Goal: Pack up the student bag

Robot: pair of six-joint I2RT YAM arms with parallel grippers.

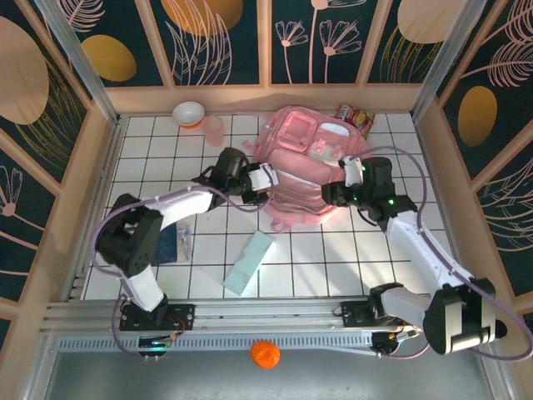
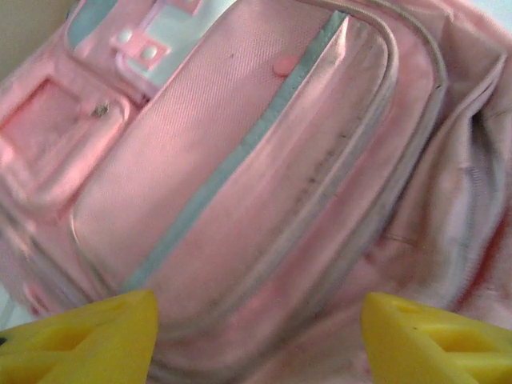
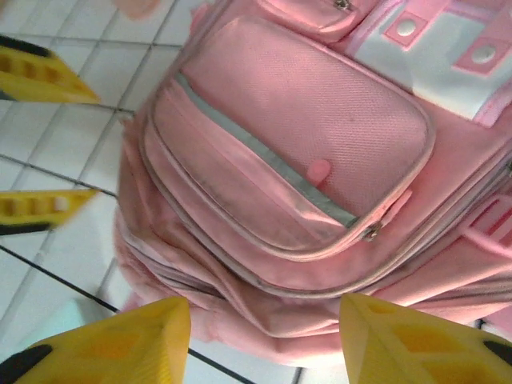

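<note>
The student bag [image 1: 301,171] is seen as a big soft pink backpack w/ zipped front pockets, grey trim & white patches; it is laid flat, front up, far-centre on the tiled table [image 1: 166,142]; its long axis is set near-to-far, white-patched end farthest; left gripper [image 2: 256,336] & right gripper [image 3: 264,344] are held released beside it, nothing grasped.

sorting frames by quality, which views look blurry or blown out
Top external: sharp, glare on the upper part of the student bag. Left wrist: soft, bag smeared at the left, washed out top right. Right wrist: bag crisp, left pincer blurred at the edge.
</note>
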